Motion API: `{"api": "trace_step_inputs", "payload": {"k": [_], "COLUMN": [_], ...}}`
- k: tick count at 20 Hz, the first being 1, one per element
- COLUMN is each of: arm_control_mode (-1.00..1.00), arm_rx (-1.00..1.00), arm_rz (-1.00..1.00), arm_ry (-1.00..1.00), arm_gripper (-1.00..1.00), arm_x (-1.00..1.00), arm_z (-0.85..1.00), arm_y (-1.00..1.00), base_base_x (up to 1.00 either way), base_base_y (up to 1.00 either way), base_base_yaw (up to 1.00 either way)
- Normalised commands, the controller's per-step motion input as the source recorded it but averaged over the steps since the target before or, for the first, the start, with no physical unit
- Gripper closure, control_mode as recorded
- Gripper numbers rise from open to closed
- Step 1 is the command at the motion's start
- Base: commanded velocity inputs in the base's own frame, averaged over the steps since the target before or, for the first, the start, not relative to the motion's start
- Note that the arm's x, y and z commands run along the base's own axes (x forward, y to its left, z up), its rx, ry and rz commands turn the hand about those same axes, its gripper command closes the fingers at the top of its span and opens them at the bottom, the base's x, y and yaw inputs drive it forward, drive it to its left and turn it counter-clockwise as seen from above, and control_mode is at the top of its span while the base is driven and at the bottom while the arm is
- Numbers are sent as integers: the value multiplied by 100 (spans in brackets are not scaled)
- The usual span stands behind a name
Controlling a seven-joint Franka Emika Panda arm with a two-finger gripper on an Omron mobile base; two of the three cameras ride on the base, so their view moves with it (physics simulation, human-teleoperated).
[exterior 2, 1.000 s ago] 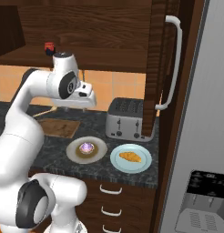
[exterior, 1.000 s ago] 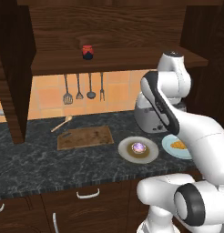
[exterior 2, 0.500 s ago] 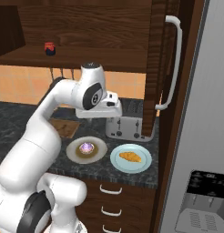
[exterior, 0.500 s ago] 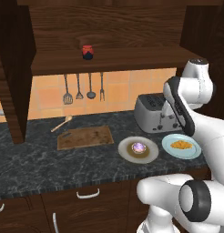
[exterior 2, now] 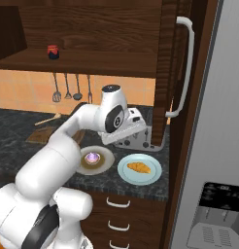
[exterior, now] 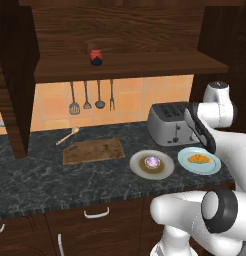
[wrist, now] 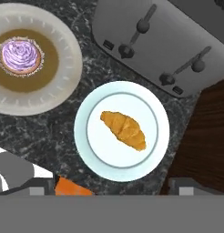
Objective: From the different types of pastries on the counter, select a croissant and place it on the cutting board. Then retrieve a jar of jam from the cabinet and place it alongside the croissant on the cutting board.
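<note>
Croissant (wrist: 123,130) on pale blue plate (wrist: 89,113) beside toaster (wrist: 159,41).

White robot arm (exterior 2: 68,146), smooth glossy rounded shells w/ fat tube-like segments. Dark grey/black rings at the joints; big round light grey disc w/ black rim on the lower joint (exterior: 218,210), seen in left base view. Round cap on top of the upper joint (exterior 2: 110,89), dark-topped. Black circular face w/ small white marks on the wrist joint (exterior 2: 113,118). Flat white block at the hand end (exterior 2: 125,130).
</note>
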Motion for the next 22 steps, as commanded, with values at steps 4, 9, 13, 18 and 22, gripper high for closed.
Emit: {"api": "trace_step_inputs", "payload": {"k": [4, 9, 13, 18, 22], "arm_control_mode": [-100, -100, -100, -100, -100], "arm_rx": [0, 0, -1, -11, 0], "arm_rz": [28, 21, 0, 0, 0], "arm_ry": [0, 0, 3, 8, 0], "arm_gripper": [-100, -100, -100, -100, -100], "arm_x": [17, 25, 8, 0, 0], "arm_z": [-13, -24, -3, -36, -28], "arm_y": [-31, -28, 0, 1, 0], "base_base_x": [0, 0, 0, 0, 0], "base_base_y": [0, 0, 0, 0, 0], "base_base_yaw": [0, 0, 0, 0, 0]}}
